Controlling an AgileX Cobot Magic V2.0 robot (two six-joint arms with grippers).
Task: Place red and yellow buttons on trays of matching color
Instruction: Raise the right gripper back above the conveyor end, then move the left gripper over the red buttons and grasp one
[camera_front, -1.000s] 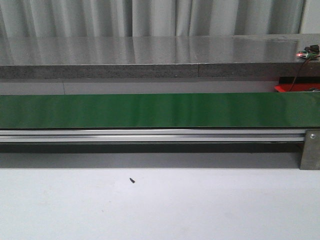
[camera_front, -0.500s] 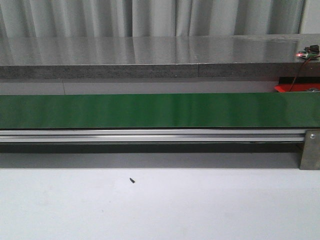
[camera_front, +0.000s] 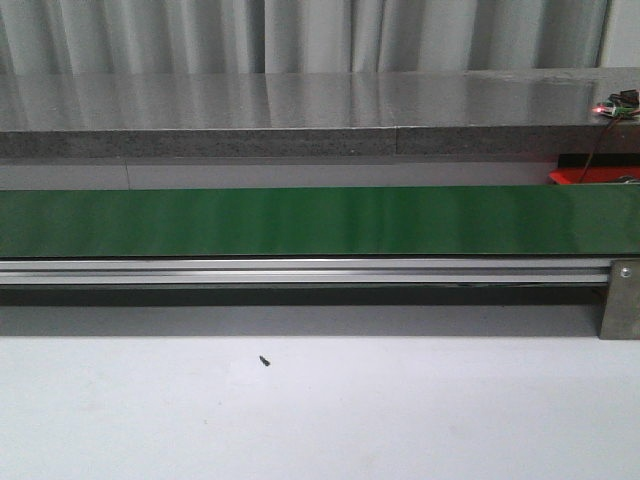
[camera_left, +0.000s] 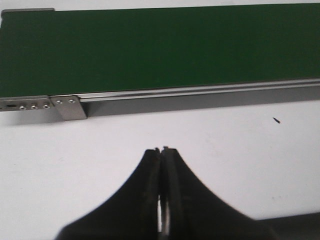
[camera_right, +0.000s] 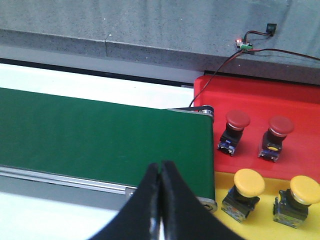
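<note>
- The left gripper (camera_left: 161, 150) hung over the bare white tabletop (camera_left: 210, 135) with its jaws pressed together and nothing between them, near the metal bracket (camera_left: 70, 107) at the end of the conveyor frame.
- A small dark speck (camera_front: 264, 361) lay on the tabletop in front of the aluminium rail (camera_front: 300, 270).
- The green conveyor belt (camera_front: 320, 220) ran across the whole front view, with no button on it.
- The right gripper (camera_right: 161, 165) hovered above the belt's end roller, jaws shut tight and empty.
- Just beyond that belt end sat the red tray (camera_right: 260, 95), carrying two red buttons: one (camera_right: 234, 131) nearer the belt and another (camera_right: 276, 136) beside it, both upright.
- Next to it, the yellow tray (camera_right: 272, 172) held two yellow buttons, one (camera_right: 245, 192) close to the belt end and the second (camera_right: 297, 200) further out, also upright.
- A small circuit board with a lit red LED (camera_right: 245, 45) rested on the grey ledge (camera_right: 125, 30), its wires trailing toward the red tray.
</note>
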